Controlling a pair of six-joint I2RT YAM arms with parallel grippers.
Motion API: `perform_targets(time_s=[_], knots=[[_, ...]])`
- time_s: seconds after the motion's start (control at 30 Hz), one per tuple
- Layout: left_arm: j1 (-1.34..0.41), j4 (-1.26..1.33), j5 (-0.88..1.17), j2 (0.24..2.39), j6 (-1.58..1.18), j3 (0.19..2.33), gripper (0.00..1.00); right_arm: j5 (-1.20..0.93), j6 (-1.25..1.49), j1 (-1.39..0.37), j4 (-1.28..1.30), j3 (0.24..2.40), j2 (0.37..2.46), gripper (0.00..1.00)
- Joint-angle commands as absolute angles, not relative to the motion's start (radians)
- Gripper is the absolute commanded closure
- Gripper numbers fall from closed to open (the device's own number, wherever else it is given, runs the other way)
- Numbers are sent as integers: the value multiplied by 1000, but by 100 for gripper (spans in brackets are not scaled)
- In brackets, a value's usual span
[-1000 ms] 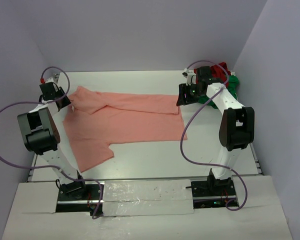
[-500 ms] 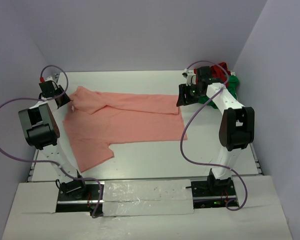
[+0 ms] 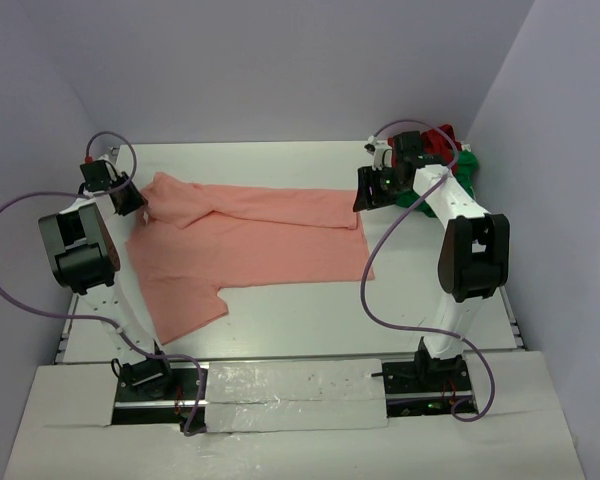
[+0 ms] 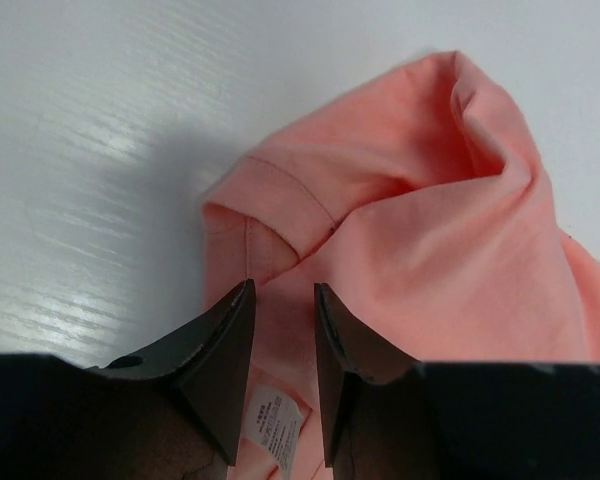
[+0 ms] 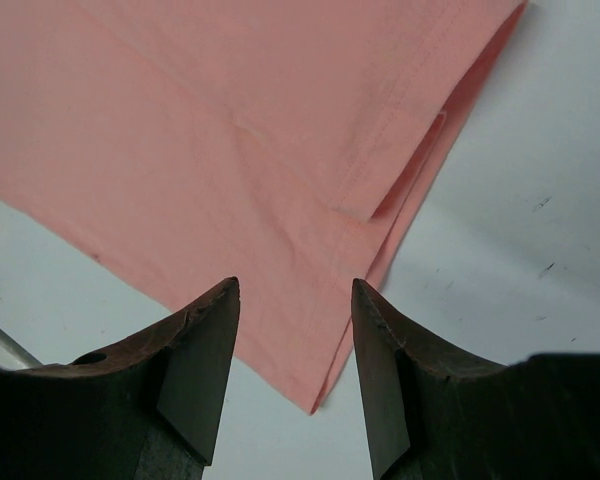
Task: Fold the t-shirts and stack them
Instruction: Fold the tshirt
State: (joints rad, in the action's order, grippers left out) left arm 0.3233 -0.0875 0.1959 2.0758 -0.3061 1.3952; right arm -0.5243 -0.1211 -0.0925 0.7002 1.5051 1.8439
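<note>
The salmon-pink t-shirt (image 3: 250,235) lies spread across the white table, its far edge folded over itself. My left gripper (image 3: 137,205) hovers over its bunched far-left corner. In the left wrist view the gripper (image 4: 283,287) is open with a narrow gap, and pink cloth (image 4: 430,200) and a white label (image 4: 270,420) show between the fingers. My right gripper (image 3: 363,200) is open over the shirt's far-right corner. In the right wrist view the gripper (image 5: 295,285) is just above the hemmed corner (image 5: 180,120). The dark red shirt (image 3: 442,140) and green shirt (image 3: 467,168) lie crumpled at the back right.
The white table (image 3: 280,320) is boxed in by lilac walls at the back and both sides. Purple cables loop from each arm. The crumpled shirt pile sits right behind my right arm's wrist.
My left arm's upper links have shifted slightly back and right, with the gripper staying at the shirt's corner. The pink shirt and the right arm have not moved.
</note>
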Motion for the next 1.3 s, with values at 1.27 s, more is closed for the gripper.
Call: perform_targets(time_s=[1.27], knots=[[331,-287,248,1715,-276,1330,100,-557,-129,-84,695,1500,1782,44]])
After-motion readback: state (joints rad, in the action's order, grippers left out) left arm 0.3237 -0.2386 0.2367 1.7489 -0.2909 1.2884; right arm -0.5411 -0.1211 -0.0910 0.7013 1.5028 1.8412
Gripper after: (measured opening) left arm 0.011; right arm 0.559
